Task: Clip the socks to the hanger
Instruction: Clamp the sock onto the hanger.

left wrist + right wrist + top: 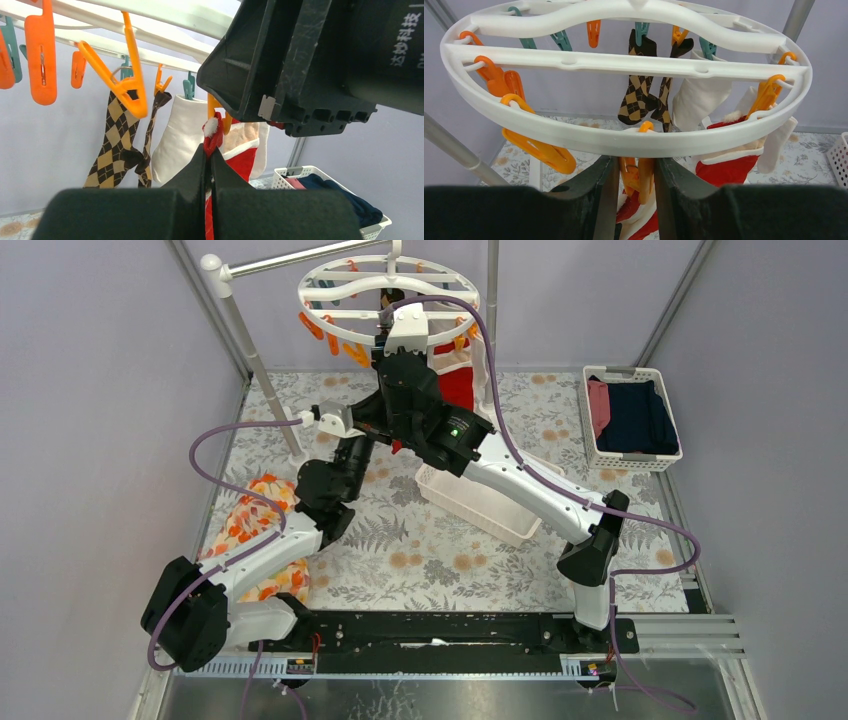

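Note:
The white round hanger hangs at the back, ringed with orange and teal clothespins. My right gripper reaches up under its near rim, shut on an orange clothespin. My left gripper is shut on a red sock with a white cuff, its top held right at that clothespin. In the top view the right arm hides the left gripper. Two argyle socks and a whitish sock hang clipped on the far side, and another red sock on the right side.
A white basket with navy and pink clothes sits at the right. A white slatted basket lies under my right arm. Orange floral cloth lies on the left. The rack pole slants at the back left.

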`<state>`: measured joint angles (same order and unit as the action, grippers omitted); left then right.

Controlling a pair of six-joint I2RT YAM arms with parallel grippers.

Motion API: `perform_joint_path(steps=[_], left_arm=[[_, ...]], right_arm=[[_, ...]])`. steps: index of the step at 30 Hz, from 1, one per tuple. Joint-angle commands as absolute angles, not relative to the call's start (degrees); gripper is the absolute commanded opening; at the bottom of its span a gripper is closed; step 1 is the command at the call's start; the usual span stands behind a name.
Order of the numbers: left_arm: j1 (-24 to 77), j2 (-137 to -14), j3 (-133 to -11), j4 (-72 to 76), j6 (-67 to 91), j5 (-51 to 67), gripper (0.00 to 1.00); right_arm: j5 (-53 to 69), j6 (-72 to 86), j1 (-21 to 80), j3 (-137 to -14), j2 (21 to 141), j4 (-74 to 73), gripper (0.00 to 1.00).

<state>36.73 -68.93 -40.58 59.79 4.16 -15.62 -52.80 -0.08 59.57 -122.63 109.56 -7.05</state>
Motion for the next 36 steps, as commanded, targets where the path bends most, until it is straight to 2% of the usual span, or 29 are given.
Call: perform_joint_path(steps=[1, 14, 20, 23, 34, 36], left_arm=[[37.0, -68.1, -41.2, 64.2, 4.7, -16.2, 0.00], [37.0, -68.4, -40.8, 66.0, 8.0, -14.3, 0.00], [37.0, -68.7, -41.0, 65.9, 8.2, -14.1, 0.00], [37.0, -68.7, -41.0, 65.6, 8.2, -14.1, 0.00], [37.0, -68.8, -40.9, 65.1, 8.6, -14.3, 0.00], [37.0, -68.7, -40.6, 65.1, 8.8, -14.7, 0.08]], right_arm=[[-52.4, 1.4, 59.0, -124.6, 109.5, -5.7, 0.08], [-52.1, 1.8, 58.8, -124.1, 109.4, -5.7, 0.09], [-52.0, 1.9, 58.8, -123.9, 109.1, -5.7, 0.41], [-51.7, 1.9, 58.8, -124.1, 109.1, -6.3, 0.52], [-51.4, 0.5, 58.8, -122.9, 108.0, -6.4, 0.69], [-51.7, 0.3, 58.8, -121.7, 107.1, -6.3, 0.72]])
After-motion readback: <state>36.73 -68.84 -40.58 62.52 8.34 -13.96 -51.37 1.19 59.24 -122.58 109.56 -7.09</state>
